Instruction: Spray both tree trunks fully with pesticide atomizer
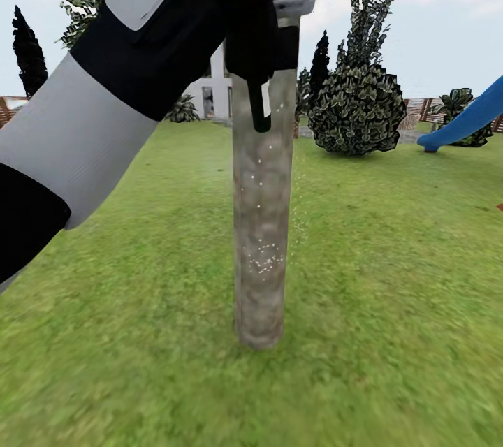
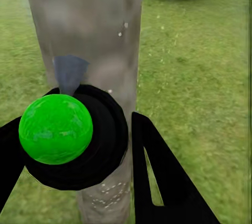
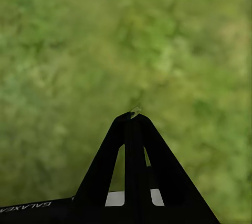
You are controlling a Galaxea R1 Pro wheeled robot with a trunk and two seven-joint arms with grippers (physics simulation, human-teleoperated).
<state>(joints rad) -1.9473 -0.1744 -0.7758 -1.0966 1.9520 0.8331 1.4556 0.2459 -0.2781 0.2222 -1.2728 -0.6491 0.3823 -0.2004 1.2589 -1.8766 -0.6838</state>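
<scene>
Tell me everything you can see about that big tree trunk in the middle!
The tree trunk is a thick, straight, upright column of mottled grey-brown bark, standing in the green grass. Its top runs out of the head view behind the robot's left arm. Tiny white specks of pesticide dot its bark, thickest low down, with a few higher up. In the left wrist view the trunk stands close behind the pesticide atomizer, which the left gripper holds; whether they touch is unclear.
</scene>
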